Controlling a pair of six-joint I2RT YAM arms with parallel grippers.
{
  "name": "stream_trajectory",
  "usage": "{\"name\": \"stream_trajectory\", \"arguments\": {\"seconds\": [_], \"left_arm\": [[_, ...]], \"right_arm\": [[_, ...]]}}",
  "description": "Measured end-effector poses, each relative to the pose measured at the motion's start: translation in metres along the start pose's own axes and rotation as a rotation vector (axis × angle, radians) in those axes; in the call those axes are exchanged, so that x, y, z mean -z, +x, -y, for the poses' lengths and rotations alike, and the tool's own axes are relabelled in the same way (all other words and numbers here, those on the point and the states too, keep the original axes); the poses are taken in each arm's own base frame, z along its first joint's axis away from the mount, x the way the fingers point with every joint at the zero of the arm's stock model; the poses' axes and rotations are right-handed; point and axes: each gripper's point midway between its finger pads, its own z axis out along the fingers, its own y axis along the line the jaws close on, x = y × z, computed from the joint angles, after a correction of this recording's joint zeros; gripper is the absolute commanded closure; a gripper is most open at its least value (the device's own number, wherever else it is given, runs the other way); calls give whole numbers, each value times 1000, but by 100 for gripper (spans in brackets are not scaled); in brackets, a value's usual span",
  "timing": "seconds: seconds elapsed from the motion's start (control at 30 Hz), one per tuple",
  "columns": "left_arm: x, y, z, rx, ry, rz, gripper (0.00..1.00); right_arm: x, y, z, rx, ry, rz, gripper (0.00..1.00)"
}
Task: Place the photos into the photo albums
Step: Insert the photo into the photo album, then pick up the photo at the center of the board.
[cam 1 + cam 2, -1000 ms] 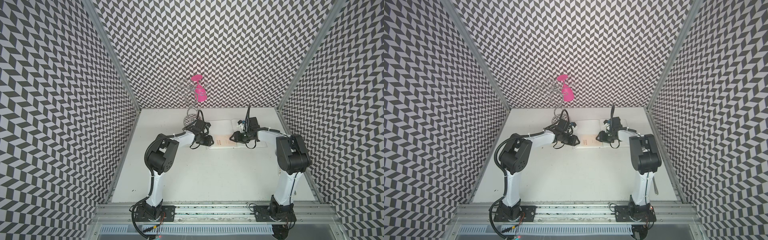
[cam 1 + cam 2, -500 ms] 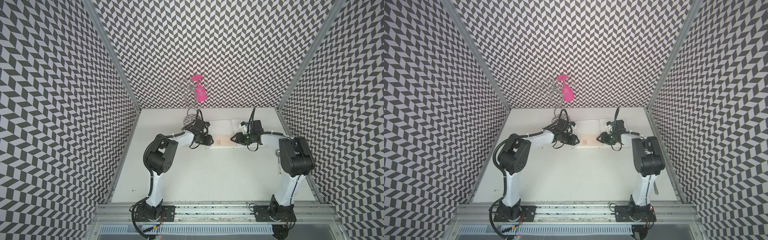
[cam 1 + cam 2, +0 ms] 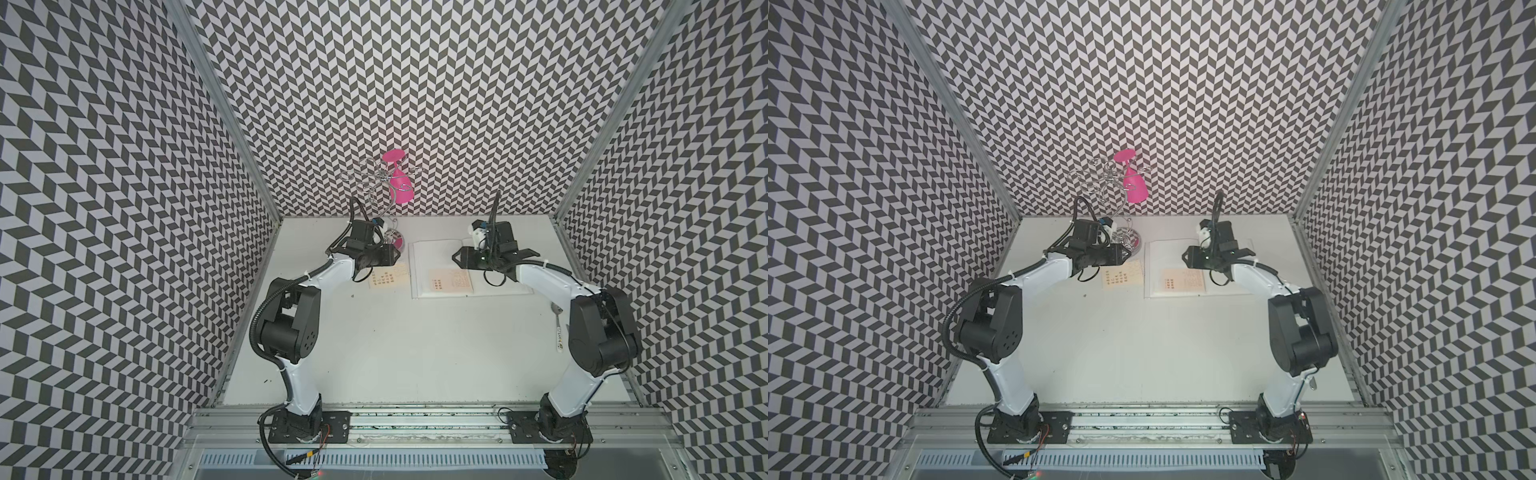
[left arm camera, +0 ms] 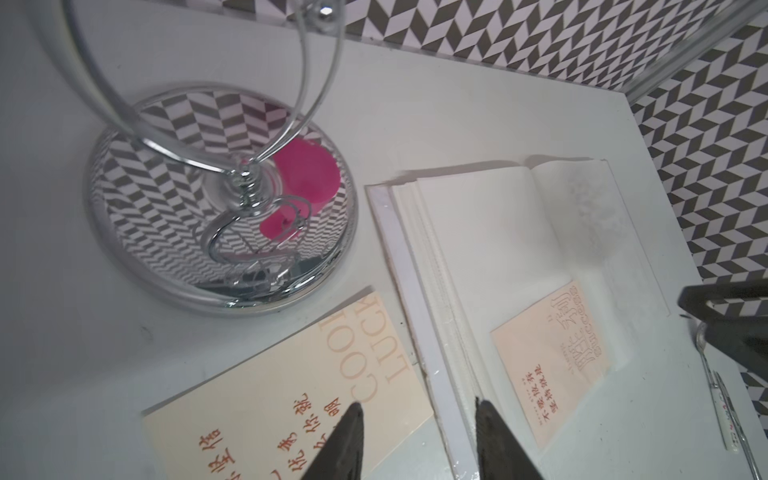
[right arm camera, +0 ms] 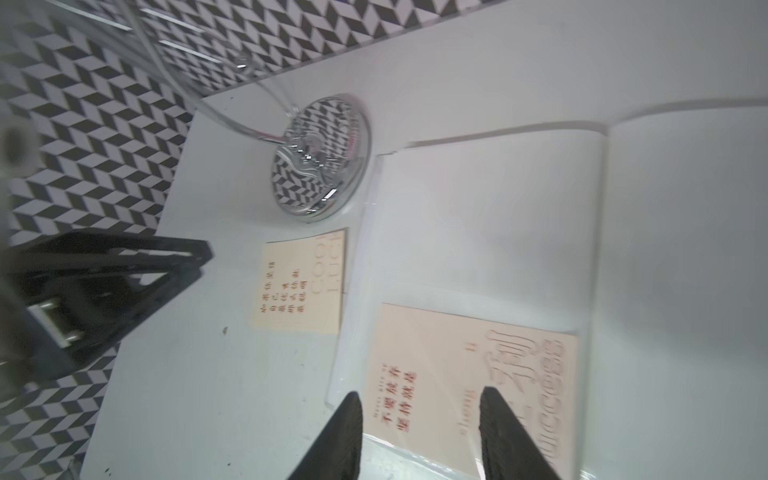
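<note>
My left gripper [image 4: 415, 405] hangs with its jaws half parted and empty. Under one finger lies the loose cream card [image 4: 291, 374] on the table [image 4: 436, 95], and under the other the album's [image 4: 478, 216] outer edge. I judge the card waits there for picking, its short side just beside the album. Ahead of these jaws the chrome stand base [image 4: 158, 195] sits near the card's far corner, so the free room is behind them. My right gripper [image 5: 420, 392], jaws likewise apart and holding nothing, hovers over the second card [image 5: 457, 353]. That card is on the open page, seemingly under a clear sleeve. The page ahead of these jaws is bare.
</note>
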Motion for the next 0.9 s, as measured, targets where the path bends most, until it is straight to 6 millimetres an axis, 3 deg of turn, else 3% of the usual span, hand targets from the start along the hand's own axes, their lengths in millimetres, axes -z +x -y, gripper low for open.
{"name": "stream_trajectory", "arguments": {"seconds": [0.17,0.33,0.57,0.73,0.9], "left_arm": [[-5,24,-34,87,-29,-53,55],[-16,35,-52,143,-31,-83,56],[-19,56,-59,183,-30,-119,56],[-22,69,-61,229,-23,-136,56],[-22,70,-60,238,-5,-114,56]], "right_arm": [[-38,12,-62,74,-103,-29,54],[-86,37,-92,82,-175,-89,55],[-135,50,-86,46,-178,-141,55],[-145,49,-83,35,-171,-141,55],[-147,49,-81,34,-163,-139,54]]}}
